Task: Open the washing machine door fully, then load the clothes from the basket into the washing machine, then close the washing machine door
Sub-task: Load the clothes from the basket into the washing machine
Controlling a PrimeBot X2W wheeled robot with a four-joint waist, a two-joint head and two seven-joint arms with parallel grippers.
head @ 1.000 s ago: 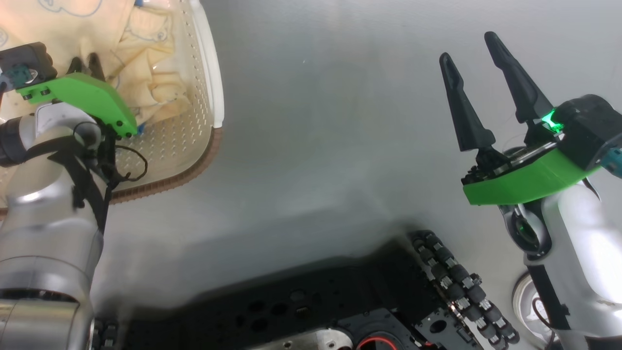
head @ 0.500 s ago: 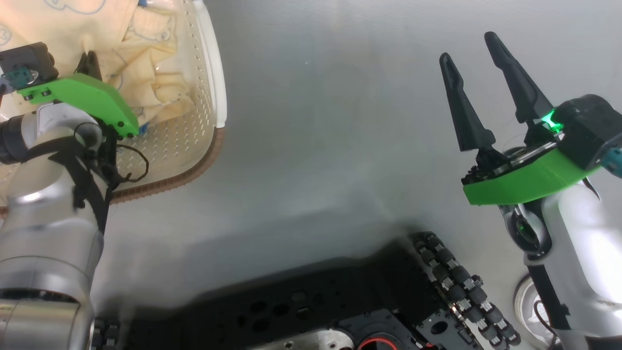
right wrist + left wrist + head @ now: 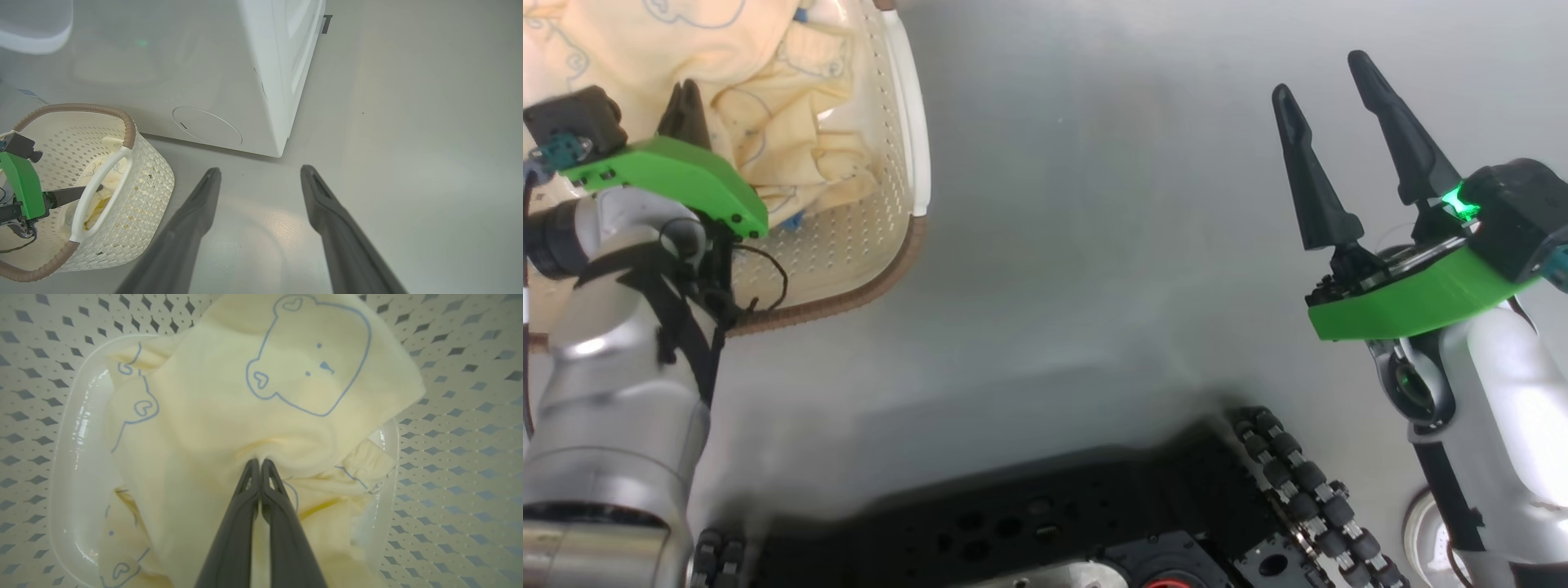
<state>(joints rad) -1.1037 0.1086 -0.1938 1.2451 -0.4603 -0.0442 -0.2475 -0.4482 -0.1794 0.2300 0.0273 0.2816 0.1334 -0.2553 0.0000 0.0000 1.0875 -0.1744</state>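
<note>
The cream perforated basket (image 3: 882,220) lies at the upper left of the head view, with pale yellow clothes (image 3: 768,122) in it. My left gripper (image 3: 689,102) reaches down into it. In the left wrist view its fingers (image 3: 245,506) are pressed together, shut on a pinched fold of the clothes (image 3: 286,375) that bears a blue bear drawing. My right gripper (image 3: 1335,102) hangs open over bare floor, holding nothing. From the right wrist I see the white washing machine (image 3: 229,81) behind the basket (image 3: 139,179). Its door is out of view.
Grey floor (image 3: 1094,204) spreads between the basket and my right arm. My own dark wheeled base (image 3: 1094,514) lies along the bottom of the head view. The washer's lower front has a round service cover (image 3: 206,125).
My left gripper's fingers have closed on the yellow fabric in the basket. The head camera has shifted slightly, so the whole picture moved right and down. The right gripper stays open.
</note>
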